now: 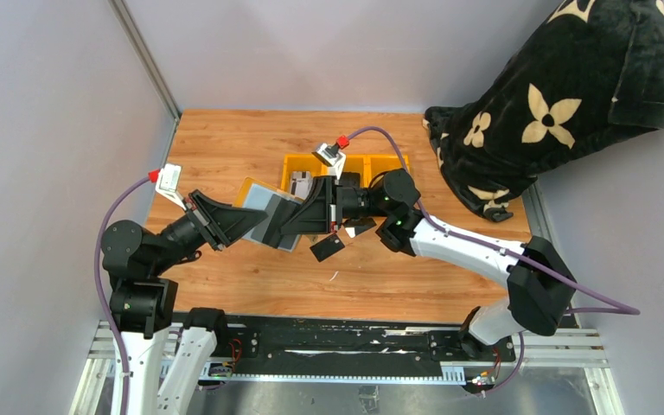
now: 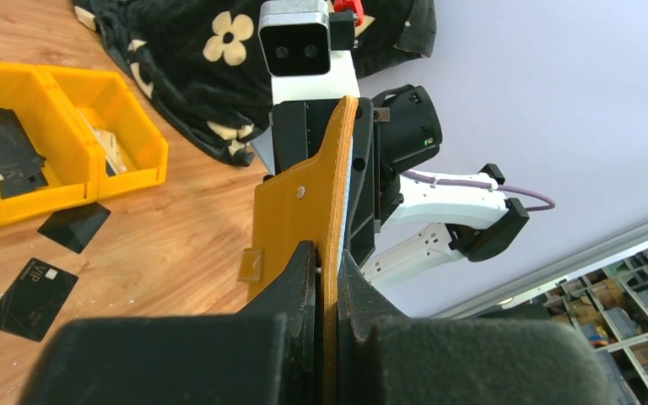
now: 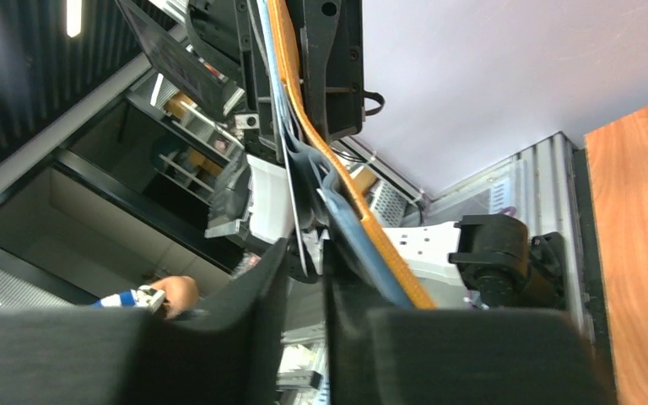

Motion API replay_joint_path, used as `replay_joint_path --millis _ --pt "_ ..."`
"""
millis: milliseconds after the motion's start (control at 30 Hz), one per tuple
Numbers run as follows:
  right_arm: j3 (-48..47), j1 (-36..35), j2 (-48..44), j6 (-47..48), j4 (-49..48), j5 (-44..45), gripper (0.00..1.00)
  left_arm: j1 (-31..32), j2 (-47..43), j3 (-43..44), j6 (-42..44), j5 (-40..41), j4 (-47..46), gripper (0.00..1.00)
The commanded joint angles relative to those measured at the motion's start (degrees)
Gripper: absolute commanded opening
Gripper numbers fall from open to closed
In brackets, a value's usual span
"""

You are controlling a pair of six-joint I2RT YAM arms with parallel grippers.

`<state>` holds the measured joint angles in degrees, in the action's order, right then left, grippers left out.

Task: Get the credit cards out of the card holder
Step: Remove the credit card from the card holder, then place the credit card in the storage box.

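The card holder, mustard outside with grey-blue lining, hangs open in the air between both grippers. My left gripper is shut on its mustard edge, which runs up between the fingers in the left wrist view. My right gripper is at the wallet's other side. In the right wrist view its jaws stand a little apart, and the wallet's blue and mustard layers pass beside one finger. Two black credit cards lie on the table under the grippers. They also show in the left wrist view.
Bright yellow bins stand behind the grippers, one holding a pile of black cards. A black blanket with cream flowers fills the back right corner. Grey walls close in the wooden table at left and back.
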<state>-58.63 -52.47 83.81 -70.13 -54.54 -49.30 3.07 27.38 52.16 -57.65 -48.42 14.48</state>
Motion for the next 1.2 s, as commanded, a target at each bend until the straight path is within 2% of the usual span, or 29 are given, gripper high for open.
replay_joint_path --millis 0,67,133,200,367,600,700,800,933,1067,1167 --pt "-0.13 -0.61 -0.24 -2.91 -6.21 1.20 0.30 -0.17 0.31 1.19 -0.10 -0.56 -2.53 0.00" --pt "-0.89 -0.60 1.22 -5.74 -10.27 1.63 0.36 -0.17 0.39 1.16 0.18 -0.54 -2.51 0.00" --pt "-2.34 -0.77 2.71 -8.03 -13.45 1.82 0.35 -0.17 0.55 1.14 0.45 -0.45 -2.36 0.00" --pt "-3.16 -0.87 3.94 -9.51 -14.93 1.76 0.28 -0.17 0.57 1.26 0.44 -0.38 -2.39 0.00" --pt "-1.84 -0.67 4.08 -10.17 -15.81 1.44 0.00 -0.17 0.42 1.54 1.41 -0.21 -1.93 0.00" --pt "3.33 2.83 -1.60 -6.11 -9.27 -1.18 0.00 -0.17 0.72 2.48 5.11 1.56 -0.34 0.00" --pt "5.92 6.48 -6.77 -0.37 0.97 -3.37 0.00 -0.17 1.18 3.38 7.72 1.93 1.91 0.00" --pt "6.29 11.66 -12.81 8.95 15.77 -5.59 0.00 -0.17 1.74 4.18 10.38 1.58 4.12 0.00" --pt "2.55 20.69 -17.43 23.04 43.16 -5.43 0.00 -0.17 3.21 5.30 14.56 0.02 7.30 0.00" --pt "-4.57 27.71 -16.56 40.75 68.93 2.81 0.00 -0.17 4.53 6.87 19.73 -1.23 11.28 0.00" --pt "-6.06 30.45 -13.86 45.24 72.73 5.59 0.00 -0.17 4.99 8.06 22.55 -1.83 13.48 0.00"
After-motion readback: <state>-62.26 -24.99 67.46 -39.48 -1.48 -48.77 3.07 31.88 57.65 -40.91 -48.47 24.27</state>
